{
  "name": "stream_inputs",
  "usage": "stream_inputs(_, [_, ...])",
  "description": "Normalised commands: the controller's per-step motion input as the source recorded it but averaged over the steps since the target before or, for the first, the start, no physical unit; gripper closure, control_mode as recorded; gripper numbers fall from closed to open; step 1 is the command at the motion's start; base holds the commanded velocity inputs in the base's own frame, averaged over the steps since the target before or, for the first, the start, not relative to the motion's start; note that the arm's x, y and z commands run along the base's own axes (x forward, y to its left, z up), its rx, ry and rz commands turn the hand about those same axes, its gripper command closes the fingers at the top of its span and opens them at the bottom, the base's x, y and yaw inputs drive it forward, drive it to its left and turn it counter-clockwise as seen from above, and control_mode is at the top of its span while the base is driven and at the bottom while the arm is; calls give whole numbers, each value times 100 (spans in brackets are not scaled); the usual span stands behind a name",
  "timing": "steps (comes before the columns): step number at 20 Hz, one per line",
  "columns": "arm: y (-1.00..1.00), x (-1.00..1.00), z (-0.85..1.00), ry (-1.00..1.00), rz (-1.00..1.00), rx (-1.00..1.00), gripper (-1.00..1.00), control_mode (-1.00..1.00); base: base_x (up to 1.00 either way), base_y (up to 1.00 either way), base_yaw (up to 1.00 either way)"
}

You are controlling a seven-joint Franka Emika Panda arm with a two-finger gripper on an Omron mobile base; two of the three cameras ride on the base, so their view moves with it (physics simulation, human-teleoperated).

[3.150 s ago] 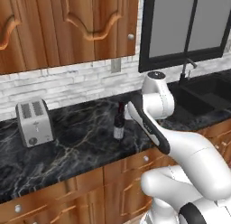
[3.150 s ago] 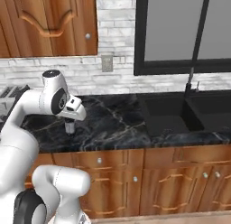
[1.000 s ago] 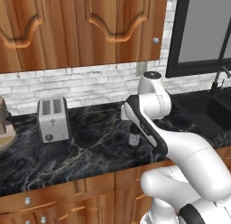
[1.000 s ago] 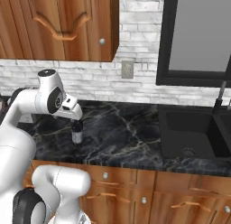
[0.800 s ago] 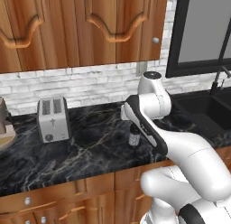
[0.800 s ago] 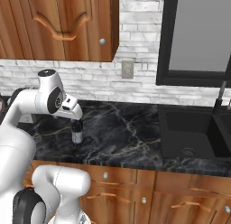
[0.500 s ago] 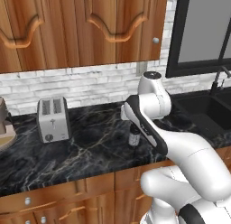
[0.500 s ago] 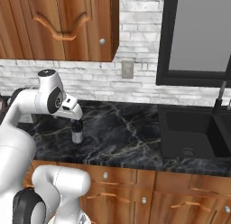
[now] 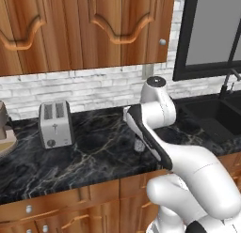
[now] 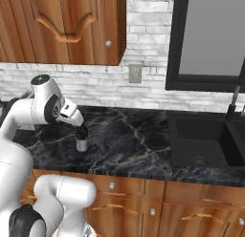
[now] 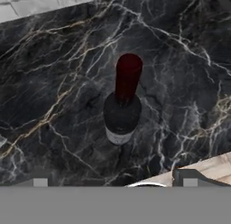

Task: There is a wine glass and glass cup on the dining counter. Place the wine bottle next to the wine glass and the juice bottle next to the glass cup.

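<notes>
Hand view: wine bottle (image 11: 122, 105), label seemingly blank

We see a silver toaster (image 9: 55, 124) at the left of the black marble desk (image 9: 94, 157), wooden cabinets (image 9: 84, 30) above, and a dark sink (image 10: 201, 140) at the right.

So the slim dark narrow-necked wine bottle (image 11: 122, 101) stands upright on the black white-veined marble surface (image 9: 94, 152), near its front edge, directly under the gripper (image 10: 79, 124). The silver two-slot toaster (image 9: 55, 124) sits well off to its left, closer to the white brick wall (image 9: 84, 89). The dark sink basin (image 10: 198, 140) is set into the surface off to the right.
</notes>
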Motion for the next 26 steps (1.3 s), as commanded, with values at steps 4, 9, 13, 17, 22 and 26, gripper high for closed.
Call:
stream_inputs(4, [27,-1,0,-19,-37,0,-100,-100,0,0,0])
stream_inputs(9, [16,-1,-5,-2,-40,0,-100,-100,0,0,0])
stream_inputs(13, [6,0,-12,-6,-43,-7,-100,-100,0,0,0])
stream_inputs(17, [5,0,-12,-11,-38,-4,-100,-100,0,0,0])
stream_inputs(22, [1,-1,0,-1,-16,0,-100,-100,0,0,0])
stream_inputs(26, [0,6,-1,0,-11,0,-100,-100,0,0,0])
